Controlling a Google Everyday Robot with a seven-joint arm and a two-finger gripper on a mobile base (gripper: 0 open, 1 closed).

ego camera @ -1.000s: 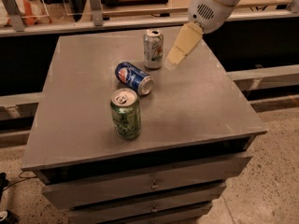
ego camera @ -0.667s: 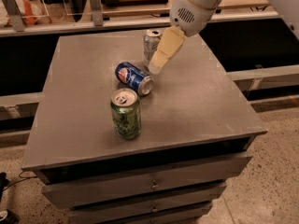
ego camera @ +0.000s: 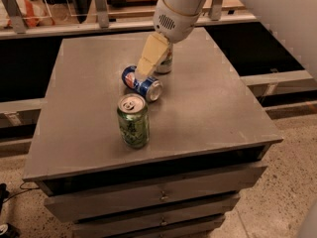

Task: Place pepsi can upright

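Note:
The pepsi can, dark blue with a silver end, lies on its side near the middle of the grey cabinet top, its open end toward the front right. My gripper hangs from the white arm above it, its tan fingers pointing down at the can's rear part. I cannot tell whether the fingers touch the can.
A green can stands upright just in front of the pepsi can. A silvery-white can stands upright behind it, mostly hidden by the gripper. The cabinet has drawers below. A shelf and rail run along the back.
The gripper has moved left and down, from beside the silvery-white can to just over the lying pepsi can. None of the cans has moved.

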